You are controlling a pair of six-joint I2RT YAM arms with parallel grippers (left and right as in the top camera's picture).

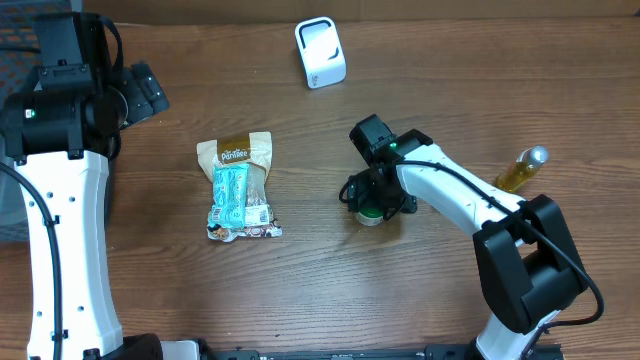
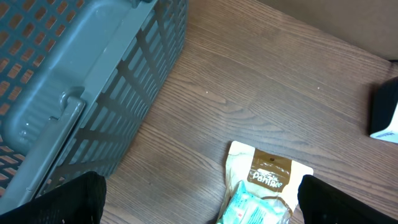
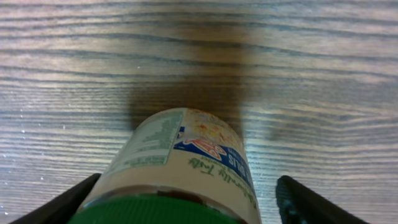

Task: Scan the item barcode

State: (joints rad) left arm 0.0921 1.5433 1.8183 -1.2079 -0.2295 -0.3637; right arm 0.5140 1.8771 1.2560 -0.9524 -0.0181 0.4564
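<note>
A small jar with a green lid [image 1: 371, 213] and a printed label stands on the wooden table right of centre. My right gripper [image 1: 373, 199] reaches down over it. In the right wrist view the jar [image 3: 186, 155] sits between the two black fingers; the gripper [image 3: 188, 186] is open, with a gap showing on the right side of the jar. A white barcode scanner [image 1: 320, 52] stands at the back of the table. My left gripper [image 2: 199, 202] hangs open and empty at the far left, to the left of a snack pouch [image 2: 264, 180].
The tan and teal snack pouch [image 1: 240, 187] lies flat left of centre. A bottle of yellow liquid [image 1: 522, 169] stands at the right. A grey-blue slatted basket [image 2: 74, 81] sits on the table's left side. The scanner [image 2: 385, 112] shows at the left wrist view's right edge.
</note>
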